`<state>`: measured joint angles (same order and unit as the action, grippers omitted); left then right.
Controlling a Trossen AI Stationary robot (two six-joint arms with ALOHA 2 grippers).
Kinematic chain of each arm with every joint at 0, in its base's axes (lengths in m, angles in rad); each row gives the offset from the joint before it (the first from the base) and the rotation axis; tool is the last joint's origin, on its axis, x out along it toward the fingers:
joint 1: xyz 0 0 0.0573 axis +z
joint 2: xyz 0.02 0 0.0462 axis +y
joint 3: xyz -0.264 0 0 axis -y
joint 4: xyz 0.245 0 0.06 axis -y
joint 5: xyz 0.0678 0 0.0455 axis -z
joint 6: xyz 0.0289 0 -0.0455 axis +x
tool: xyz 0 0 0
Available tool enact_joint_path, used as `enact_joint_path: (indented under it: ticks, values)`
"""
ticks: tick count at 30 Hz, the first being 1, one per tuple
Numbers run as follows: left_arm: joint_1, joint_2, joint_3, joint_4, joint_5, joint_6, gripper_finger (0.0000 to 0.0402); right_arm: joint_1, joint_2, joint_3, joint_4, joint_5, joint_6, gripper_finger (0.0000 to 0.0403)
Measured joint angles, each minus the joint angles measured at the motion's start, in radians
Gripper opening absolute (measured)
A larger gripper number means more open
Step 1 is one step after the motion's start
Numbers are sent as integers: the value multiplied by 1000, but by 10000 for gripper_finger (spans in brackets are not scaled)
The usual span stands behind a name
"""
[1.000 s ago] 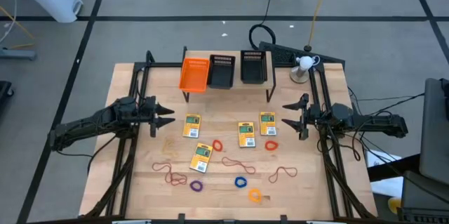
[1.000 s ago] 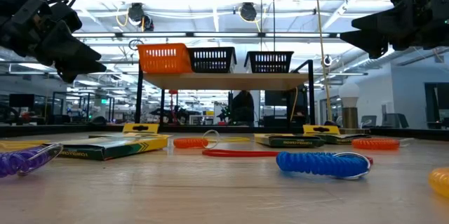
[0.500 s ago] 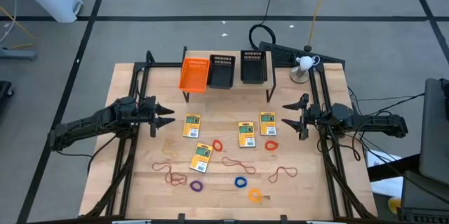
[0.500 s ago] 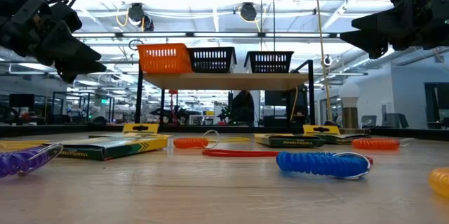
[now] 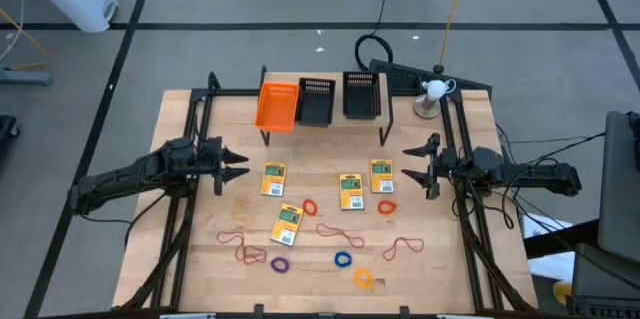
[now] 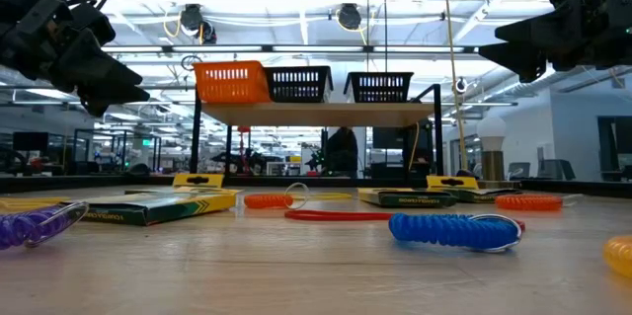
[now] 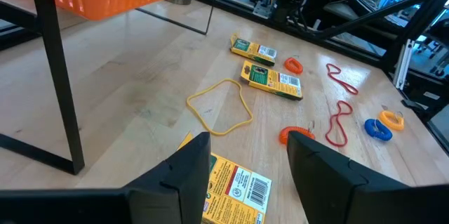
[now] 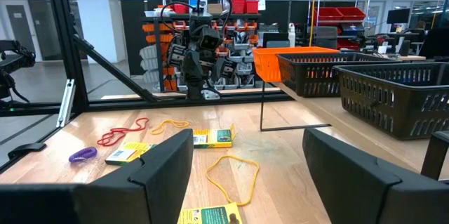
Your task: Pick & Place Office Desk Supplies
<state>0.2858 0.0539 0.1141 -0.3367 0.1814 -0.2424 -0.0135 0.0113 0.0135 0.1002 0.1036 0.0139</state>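
Several yellow packets with green labels lie flat on the wooden table: one [image 5: 273,180] nearest my left gripper, two [image 5: 350,191] [image 5: 381,176] toward the right, one [image 5: 288,224] nearer the front. Small rings lie around them: red [image 5: 309,206], purple [image 5: 281,264], blue [image 5: 343,259], orange [image 5: 363,278]. Thin red-brown rubber bands [image 5: 330,232] [image 5: 403,248] [image 5: 240,245] lie near the front, and a yellow band [image 7: 219,106] beside the left packet. My left gripper [image 5: 243,165] hovers open at the table's left, pointing at the packets. My right gripper [image 5: 408,161] hovers open at the right, facing it.
A raised shelf on thin black legs [image 5: 384,129] stands at the far middle. It carries an orange mesh tray [image 5: 277,105] and two black ones [image 5: 316,101] [image 5: 361,95]. A white object [image 5: 432,89] stands at the far right corner. Black frame rails [image 5: 190,209] run along both table sides.
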Motion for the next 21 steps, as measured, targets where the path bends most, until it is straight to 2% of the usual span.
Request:
enact_joint_path:
  ticks: [10,12,17,21]
  values:
    - [0,0,0,0,0,2,184,0,0,0,0,0,0,263]
    - [0,0,0,4,-26,72,184,0,0,0,0,0,0,262]
    - [0,0,0,46,-168,365,184,0,0,0,1,0,0,261]
    - [0,0,0,61,-228,417,184,0,0,0,1,0,0,260]
